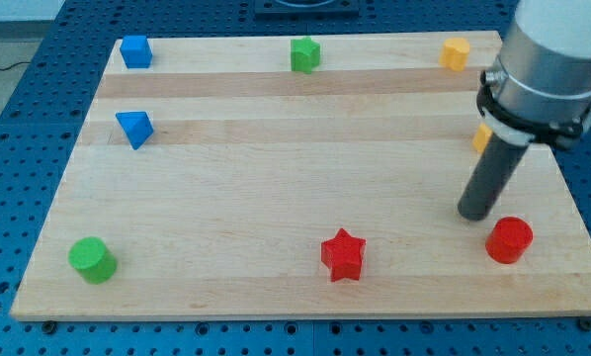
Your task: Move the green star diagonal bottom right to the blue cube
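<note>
Now, tip: my tip [475,215] rests just up-left of the red cylinder [509,239].
Green star [304,54]: top edge of the counter [276,198] (well apart from the blue cube [134,50]).
End effector: a plain rod, with no jaws to tell open or closed.

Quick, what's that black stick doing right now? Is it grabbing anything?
My tip: just a rod with no gripper, so it holds nothing. It sits just left of and above the red cylinder, apart from it, far from the green star.

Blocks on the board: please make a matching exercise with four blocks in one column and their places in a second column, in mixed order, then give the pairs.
1. blue cube
2. green cylinder
3. red star
4. red cylinder

A. view's bottom, near the middle
B. view's top left corner
C. just right of my tip
D. view's bottom left corner

Pairs: 1-B, 2-D, 3-A, 4-C
</note>
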### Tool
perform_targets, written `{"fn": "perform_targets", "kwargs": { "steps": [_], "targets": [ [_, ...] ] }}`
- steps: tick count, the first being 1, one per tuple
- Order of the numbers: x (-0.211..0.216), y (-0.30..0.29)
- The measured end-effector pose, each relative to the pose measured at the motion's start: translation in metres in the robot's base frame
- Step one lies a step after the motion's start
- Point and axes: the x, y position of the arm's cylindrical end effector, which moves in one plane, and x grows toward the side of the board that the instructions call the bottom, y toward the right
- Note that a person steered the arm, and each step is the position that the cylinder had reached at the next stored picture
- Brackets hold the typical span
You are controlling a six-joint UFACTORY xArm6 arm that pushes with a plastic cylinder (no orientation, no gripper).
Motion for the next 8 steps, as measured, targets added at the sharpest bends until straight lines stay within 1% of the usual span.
{"fn": "perform_targets", "kwargs": {
  "steps": [1, 2, 3, 4, 5, 6, 7, 8],
  "targets": [
    [-0.041, -0.001],
    [-0.088, -0.044],
    [-0.146, -0.065],
    [-0.184, -0.065],
    [-0.213, -0.065],
    [-0.245, -0.088],
    [-0.264, -0.152],
    [-0.276, -0.227]
  ]
}}
